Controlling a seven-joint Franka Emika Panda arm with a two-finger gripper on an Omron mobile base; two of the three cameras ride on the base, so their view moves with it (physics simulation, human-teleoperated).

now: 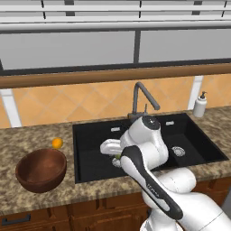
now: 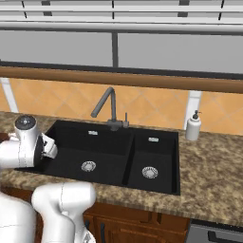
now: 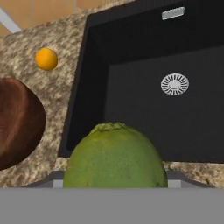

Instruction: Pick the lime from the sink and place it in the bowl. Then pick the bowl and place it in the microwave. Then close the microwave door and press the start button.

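The yellow-green lime (image 3: pixel 114 159) sits close up between the fingers of my gripper (image 1: pixel 116 158), which is shut on it. A sliver of the lime (image 1: pixel 118 156) shows at the hand, which hangs over the left basin of the black sink (image 1: pixel 90 135) near its front left corner. The dark reddish-brown wooden bowl (image 1: pixel 41 170) stands upright on the counter left of the sink, with nothing in it; its edge, the bowl (image 3: pixel 17 122), lies left of the lime in the hand view. The microwave and its door are out of view.
A small orange fruit (image 1: pixel 57 143) lies on the granite counter behind the bowl. The grey gooseneck faucet (image 1: pixel 143 97) rises behind the sink's divider. A white soap dispenser (image 1: pixel 200 104) stands at the back right. My own arm crosses the sink's front.
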